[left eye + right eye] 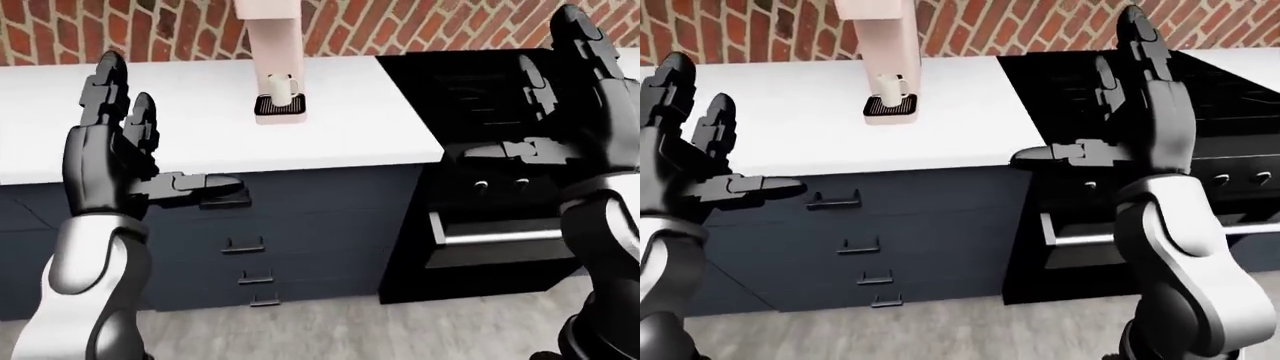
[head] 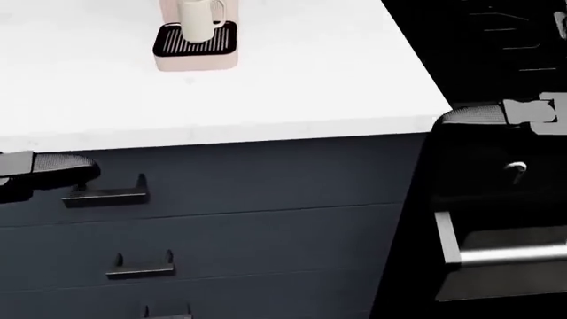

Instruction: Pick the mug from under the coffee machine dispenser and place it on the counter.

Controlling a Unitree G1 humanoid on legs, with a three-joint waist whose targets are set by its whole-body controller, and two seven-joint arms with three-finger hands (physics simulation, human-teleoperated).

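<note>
Mug (image 1: 281, 89) sits on the drip tray (image 2: 196, 42) of the pink coffee machine (image 1: 266, 30), right under the dispenser, near the top of both eye views. It is pale, upright, and its handle points toward the view's right in the head view. The machine stands on the white counter (image 1: 340, 127), up against the brick wall (image 1: 970, 26).

Neither hand is anywhere near it. The left hand (image 1: 110, 154) is raised at the left of the left-eye view, fingers (image 1: 105, 86) pointing up and spread wide, thumb stuck out sideways, holding nothing. The right hand (image 1: 1145, 112) is raised the same way in the right-eye view, fingers splayed and empty, thumb reaching toward the view's left in line with the black stove (image 1: 500, 112).

Below the counter runs a bank of dark blue drawers (image 2: 230, 219) with small black handles. The oven's silver bar handle (image 2: 505, 254) shows at the lower right of the head view; whether the mug holds anything I can't make out from here.
</note>
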